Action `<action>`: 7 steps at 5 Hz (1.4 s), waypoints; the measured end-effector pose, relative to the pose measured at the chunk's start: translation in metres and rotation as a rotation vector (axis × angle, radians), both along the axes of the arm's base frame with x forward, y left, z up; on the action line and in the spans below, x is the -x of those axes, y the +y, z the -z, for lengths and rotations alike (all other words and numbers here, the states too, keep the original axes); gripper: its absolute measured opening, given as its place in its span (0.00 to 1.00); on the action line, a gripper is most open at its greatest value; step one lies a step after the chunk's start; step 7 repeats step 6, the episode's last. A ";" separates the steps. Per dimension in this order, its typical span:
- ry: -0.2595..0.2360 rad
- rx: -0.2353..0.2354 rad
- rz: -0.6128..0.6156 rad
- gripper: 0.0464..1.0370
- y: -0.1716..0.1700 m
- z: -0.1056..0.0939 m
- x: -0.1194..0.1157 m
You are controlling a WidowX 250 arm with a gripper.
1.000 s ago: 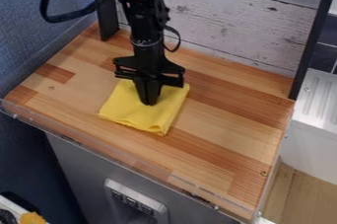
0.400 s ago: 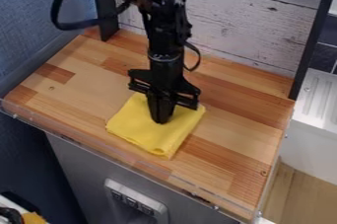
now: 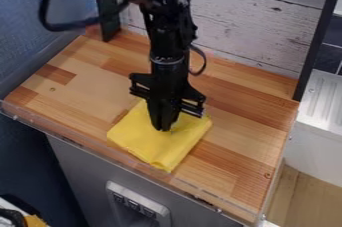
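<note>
Yellow folded cloth (image 3: 157, 145) touches closed jaws on striped wood (image 3: 244, 130)

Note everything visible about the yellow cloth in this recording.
The yellow cloth looks like soft, plain fabric, folded into a rough square. It lies flat on the striped wooden counter, turned so one side faces the front edge. The gripper points down onto its upper middle, its tips against the fabric.

From my camera, the cloth (image 3: 143, 141) lies on the surface (image 3: 247, 121), under the claw (image 3: 163, 127); I see a wall (image 3: 254, 31) behind the surface and a unit (image 3: 322, 101) to the right of it
</note>
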State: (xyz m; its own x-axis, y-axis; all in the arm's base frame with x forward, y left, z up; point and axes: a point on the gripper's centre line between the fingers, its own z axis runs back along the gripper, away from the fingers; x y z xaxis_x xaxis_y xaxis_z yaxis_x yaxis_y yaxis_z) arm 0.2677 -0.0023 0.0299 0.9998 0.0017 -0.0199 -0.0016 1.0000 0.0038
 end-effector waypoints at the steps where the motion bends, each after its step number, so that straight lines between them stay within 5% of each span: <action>1: 0.001 0.000 0.017 0.47 -0.012 -0.014 0.001; 3: -0.043 0.004 0.027 0.96 -0.045 -0.047 -0.021; 5: -0.058 0.004 0.020 0.96 -0.078 -0.070 -0.032; 7: -0.038 0.000 0.011 0.96 -0.086 -0.071 -0.036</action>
